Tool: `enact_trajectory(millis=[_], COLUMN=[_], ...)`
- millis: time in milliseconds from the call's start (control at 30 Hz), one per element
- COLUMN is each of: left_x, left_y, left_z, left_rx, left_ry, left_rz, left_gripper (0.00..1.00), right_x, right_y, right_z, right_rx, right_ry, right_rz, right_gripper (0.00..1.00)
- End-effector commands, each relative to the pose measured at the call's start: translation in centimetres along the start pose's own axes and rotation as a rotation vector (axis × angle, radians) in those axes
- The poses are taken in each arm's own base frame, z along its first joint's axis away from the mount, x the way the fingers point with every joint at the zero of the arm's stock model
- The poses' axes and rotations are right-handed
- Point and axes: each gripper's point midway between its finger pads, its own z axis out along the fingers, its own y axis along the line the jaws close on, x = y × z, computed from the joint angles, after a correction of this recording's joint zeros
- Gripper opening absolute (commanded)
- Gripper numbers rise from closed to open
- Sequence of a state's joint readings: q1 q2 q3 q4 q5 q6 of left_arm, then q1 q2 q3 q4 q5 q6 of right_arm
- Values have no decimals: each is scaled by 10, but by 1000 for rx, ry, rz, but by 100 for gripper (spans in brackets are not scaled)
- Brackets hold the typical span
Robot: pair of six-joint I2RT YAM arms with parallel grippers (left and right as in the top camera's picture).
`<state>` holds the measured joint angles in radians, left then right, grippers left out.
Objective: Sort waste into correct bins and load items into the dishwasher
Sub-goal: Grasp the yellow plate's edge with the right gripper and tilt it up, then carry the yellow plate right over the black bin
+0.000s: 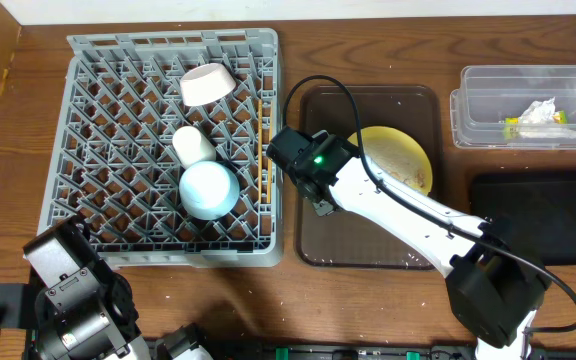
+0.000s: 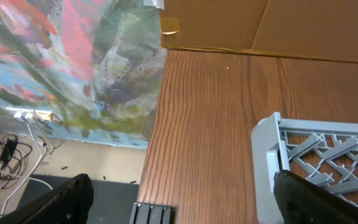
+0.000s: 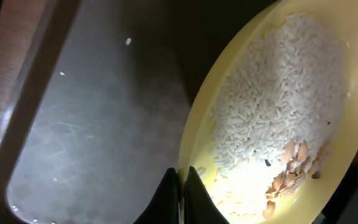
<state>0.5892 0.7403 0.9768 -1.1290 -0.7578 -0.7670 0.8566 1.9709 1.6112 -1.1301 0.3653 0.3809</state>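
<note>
Right gripper (image 3: pixel 180 190) is pinched shut on the rim of the pale-yellow round plate (image 3: pixel 247 193), which sits in the flat dark-brown tray (image 3: pixel 92 124). The plate looks stiff, slick and light. The loose white rice (image 3: pixel 272 93) will slide if you tilt, so grip the rim and carry it level. Left gripper (image 2: pixel 188 199) stands open.

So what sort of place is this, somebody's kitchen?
Probably a test bench staged as kitchen clean-up, not a home: a grey dish rack on a wooden table, a yellow plate of rice, cardboard walls and loose cables.
</note>
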Motion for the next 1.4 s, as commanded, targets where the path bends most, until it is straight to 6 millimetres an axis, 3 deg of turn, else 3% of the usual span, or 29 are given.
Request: enact_trajectory(millis=[0, 200, 500, 667, 967, 1367], left_x=[-5, -5, -5, -5, -5, -5], left_y=[2, 2, 2, 2, 2, 2], left_z=[-2, -2, -2, -2, -2, -2], left_rx=[-3, -3, -3, -3, -3, -3], left_ry=[-10, -10, -10, -10, -10, -10], left_rz=[-29, -30, -29, -30, -30, -30], left_gripper=[94, 94, 94, 94, 94, 94], right_x=[-9, -17, -29, -31, -14, 19], right_y=[-24, -41, -85, -126, -206, -268], right_z=[-9, -23, -35, -27, -7, 23], right_rx=[144, 167, 183, 216, 266, 112], right_ry=[-48, -53, -45, -29, 44, 190], right_rz=[22, 76, 272, 440, 767, 1154], right_gripper=[1, 1, 1, 1, 1, 1])
